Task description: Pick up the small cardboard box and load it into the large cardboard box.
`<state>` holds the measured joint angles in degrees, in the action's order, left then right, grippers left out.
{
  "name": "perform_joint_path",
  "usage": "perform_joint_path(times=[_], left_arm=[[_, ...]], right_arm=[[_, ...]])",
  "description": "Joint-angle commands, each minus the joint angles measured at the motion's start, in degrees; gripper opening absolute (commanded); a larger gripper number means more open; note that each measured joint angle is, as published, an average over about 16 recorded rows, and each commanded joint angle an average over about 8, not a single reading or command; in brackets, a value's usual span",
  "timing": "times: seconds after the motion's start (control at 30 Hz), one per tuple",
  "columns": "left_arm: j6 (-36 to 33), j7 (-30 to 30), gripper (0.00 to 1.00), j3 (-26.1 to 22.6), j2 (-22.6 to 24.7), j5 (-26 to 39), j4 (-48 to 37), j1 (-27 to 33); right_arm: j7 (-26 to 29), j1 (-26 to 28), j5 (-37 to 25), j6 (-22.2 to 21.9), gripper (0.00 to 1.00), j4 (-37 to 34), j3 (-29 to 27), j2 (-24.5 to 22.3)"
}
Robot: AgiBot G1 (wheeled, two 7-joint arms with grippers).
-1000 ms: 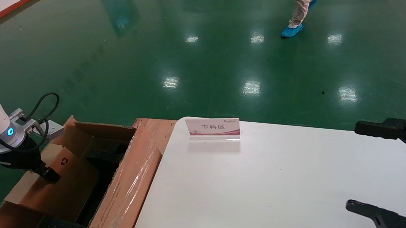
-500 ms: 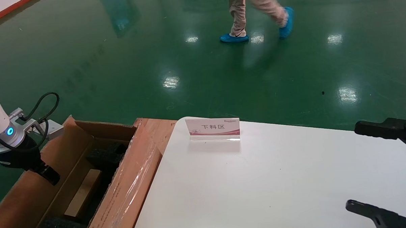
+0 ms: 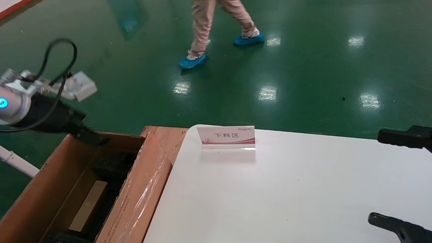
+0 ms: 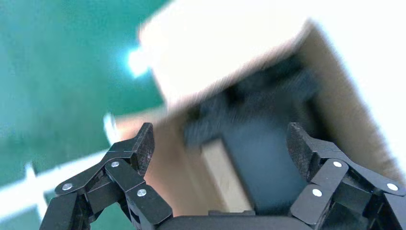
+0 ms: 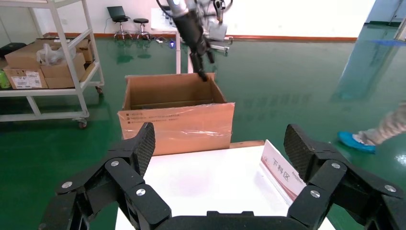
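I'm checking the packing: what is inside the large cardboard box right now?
Inside the large cardboard box lies the small cardboard box, low between black foam pieces. The near flap hides the rest of the floor. The open left gripper hovers at the far rim.

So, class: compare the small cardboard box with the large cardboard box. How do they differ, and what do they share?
Size: the small cardboard box is slim and far smaller; the large cardboard box is long and deep.
Position: the small box lies inside the large box, which stands beside the white table.
Surface: the small box has a printed recycling mark; the large box has glossy tape along one flap.
Shared: both are brown cardboard.
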<state>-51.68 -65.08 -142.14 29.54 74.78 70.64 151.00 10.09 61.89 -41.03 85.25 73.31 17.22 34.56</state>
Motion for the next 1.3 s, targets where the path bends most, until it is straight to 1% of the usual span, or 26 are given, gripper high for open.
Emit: perform_joint_path(times=[0.03, 0.13, 0.3, 0.4, 0.47, 0.53, 1.3], left_arm=[[1.20, 1.92, 1.00, 1.42, -2.80, -0.31, 4.67, 3.79], [0.52, 3.92, 1.00, 2.66, -4.03, -1.96, 6.60, 5.62], [-1.43, 5.50, 1.00, 3.99, -3.78, -3.77, 6.88, 5.76], [-2.61, 6.61, 1.00, 6.46, -3.45, -4.71, 6.81, 3.99], [-3.46, 7.87, 1.00, 9.36, -3.27, -5.56, 6.81, 1.88], [-4.38, 9.27, 1.00, 12.89, -3.01, -6.38, 6.69, -0.88], [-16.69, 27.99, 1.00, 59.94, 0.52, -17.41, 5.14, -37.68]], right_arm=[[0.00, 0.00, 0.00, 0.00, 1.00, 0.00, 0.01, 0.00], [-0.01, 0.00, 0.01, 0.00, 1.00, 0.00, 0.01, 0.00], [-0.01, 0.00, 0.01, -0.01, 1.00, -0.02, 0.02, -0.01], [-0.02, 0.00, 0.01, -0.01, 1.00, -0.03, 0.02, -0.01], [-0.03, 0.00, 0.01, -0.01, 1.00, -0.04, 0.03, -0.01], [-0.03, 0.01, 0.02, -0.01, 1.00, -0.05, 0.03, -0.01], [-0.07, 0.03, 0.06, -0.02, 1.00, -0.06, 0.10, -0.03]])
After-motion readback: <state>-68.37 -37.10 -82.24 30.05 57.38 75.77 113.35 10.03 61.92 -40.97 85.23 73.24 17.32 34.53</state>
